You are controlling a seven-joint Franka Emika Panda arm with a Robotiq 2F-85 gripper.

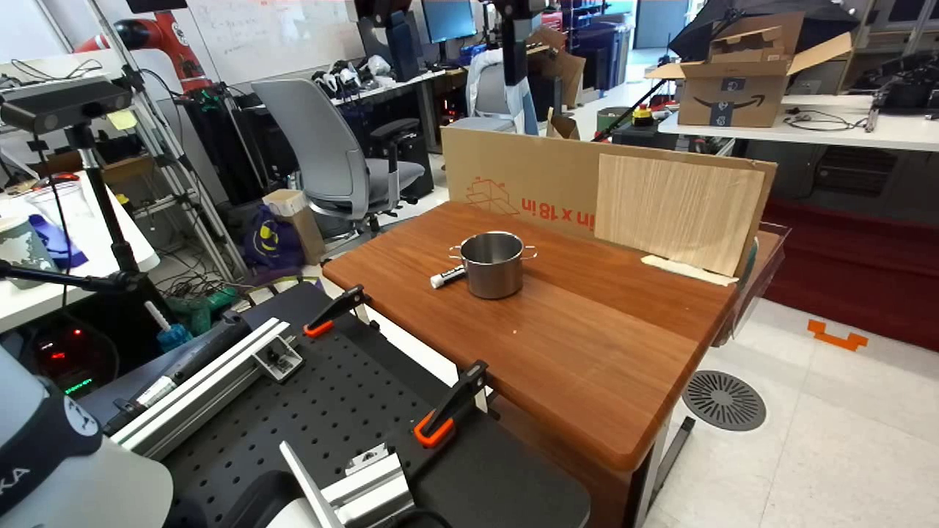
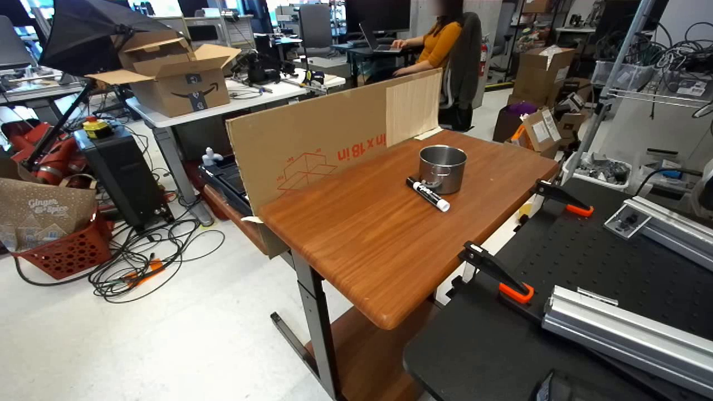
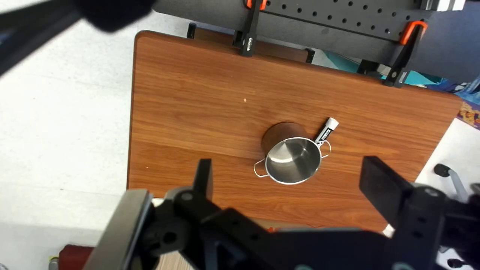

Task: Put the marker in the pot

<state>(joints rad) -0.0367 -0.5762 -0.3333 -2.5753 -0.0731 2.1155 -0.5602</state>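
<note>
The pot is a small shiny steel pot with two wire handles. It stands upright on the wooden table in both exterior views (image 1: 496, 277) (image 2: 445, 177) and in the wrist view (image 3: 278, 135); no object shows inside it. The marker, black and white with a white end, lies on the table close beside the pot (image 1: 449, 276) (image 2: 428, 194) (image 3: 325, 132). In the wrist view its far part is hidden by the pot and handle. My gripper (image 3: 287, 161) is wide open and empty, high above the table; dark parts of it show at the top edge of an exterior view (image 1: 516, 51).
A cardboard sheet (image 1: 528, 165) stands along the table's (image 1: 587, 352) far edge. Two black and orange clamps (image 1: 451, 403) (image 2: 496, 270) grip the near edge beside the black perforated base plate (image 1: 352, 396). A light wood-grain panel (image 1: 678, 209) leans on the cardboard.
</note>
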